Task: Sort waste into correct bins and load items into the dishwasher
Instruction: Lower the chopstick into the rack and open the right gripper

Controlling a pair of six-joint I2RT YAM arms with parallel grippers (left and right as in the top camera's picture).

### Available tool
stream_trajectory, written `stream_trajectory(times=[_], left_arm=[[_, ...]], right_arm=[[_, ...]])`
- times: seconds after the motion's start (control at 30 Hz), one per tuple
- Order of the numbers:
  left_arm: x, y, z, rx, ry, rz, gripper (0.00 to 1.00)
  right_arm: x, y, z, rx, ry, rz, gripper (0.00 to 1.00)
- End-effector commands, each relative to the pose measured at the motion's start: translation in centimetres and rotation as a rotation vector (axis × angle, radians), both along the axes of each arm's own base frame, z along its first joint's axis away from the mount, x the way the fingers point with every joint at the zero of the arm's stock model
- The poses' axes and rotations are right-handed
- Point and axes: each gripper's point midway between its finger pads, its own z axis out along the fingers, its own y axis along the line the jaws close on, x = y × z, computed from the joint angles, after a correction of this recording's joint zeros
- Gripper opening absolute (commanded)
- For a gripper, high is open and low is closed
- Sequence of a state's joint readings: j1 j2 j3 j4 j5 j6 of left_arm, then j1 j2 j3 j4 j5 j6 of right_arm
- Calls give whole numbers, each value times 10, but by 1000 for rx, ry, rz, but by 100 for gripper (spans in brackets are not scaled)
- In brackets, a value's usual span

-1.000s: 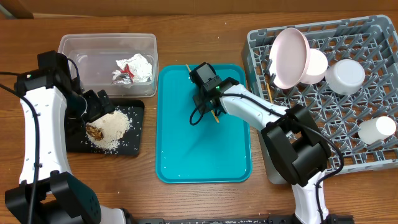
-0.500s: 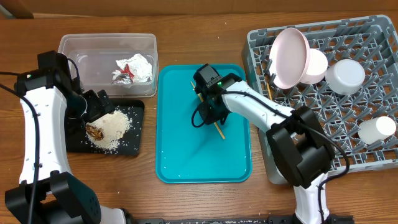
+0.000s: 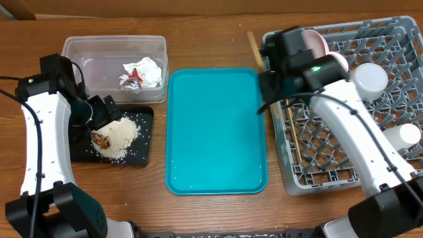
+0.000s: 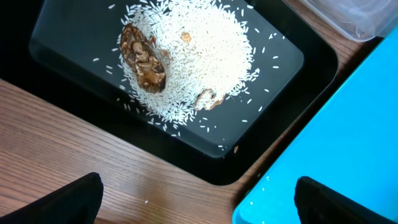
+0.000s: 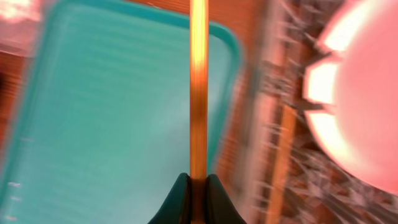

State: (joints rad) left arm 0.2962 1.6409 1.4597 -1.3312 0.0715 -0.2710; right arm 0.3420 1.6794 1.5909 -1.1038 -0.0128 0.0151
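Black tray [image 3: 144,151] near the left edge of the table sits under my left gripper [image 4: 211,200]. That gripper is wide open with nothing in it. The rice [image 3: 122,132] is in the tray, so I think this hand can just wait. Over by the right edge is the grey rack [image 3: 317,165], and the first chopstick [image 3: 295,135] lies flat along the side of it next to the teal tray [image 3: 215,132]. A bit farther from me, my right gripper [image 5: 198,186] is pinched tight on the second chopstick [image 5: 198,87]. It holds the stick a little off its middle, so the long part pokes out toward the far edge of the table. I think the good way is to go slow and line this stick up with the one lying there. Then I lower it onto the grid, and only then let go. The long end could bump the plate [image 5: 357,99] standing nearby, so I should keep clear of it. My right wrist view is blurry, so I cannot tell how high the stick is above the grid.
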Motion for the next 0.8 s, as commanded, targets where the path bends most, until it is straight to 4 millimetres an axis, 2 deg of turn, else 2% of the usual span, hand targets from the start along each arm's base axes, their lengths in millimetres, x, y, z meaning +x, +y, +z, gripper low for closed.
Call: stream_trajectory(times=[0.0, 0.07, 0.17, 0.47, 0.53, 0.67, 0.77], left_arm=[[5, 1, 11, 4, -44, 15, 100], [5, 1, 11, 4, -44, 15, 100], [5, 1, 11, 4, -44, 15, 100], [5, 1, 11, 5, -44, 15, 100], [5, 1, 11, 5, -44, 15, 100], [5, 1, 11, 5, -44, 15, 100], [6, 1, 11, 7, -49, 15, 100]], right_arm=[[-1, -34, -13, -76, 53, 16, 4], [-7, -48, -22, -83, 104, 14, 4], [-16, -55, -35, -68, 165, 23, 4], [-37, -61, -73, -81, 256, 19, 13], [-39, -61, -75, -81, 262, 12, 15], [-37, -61, -74, -80, 254, 11, 27], [-35, -60, -74, -75, 247, 4, 28]])
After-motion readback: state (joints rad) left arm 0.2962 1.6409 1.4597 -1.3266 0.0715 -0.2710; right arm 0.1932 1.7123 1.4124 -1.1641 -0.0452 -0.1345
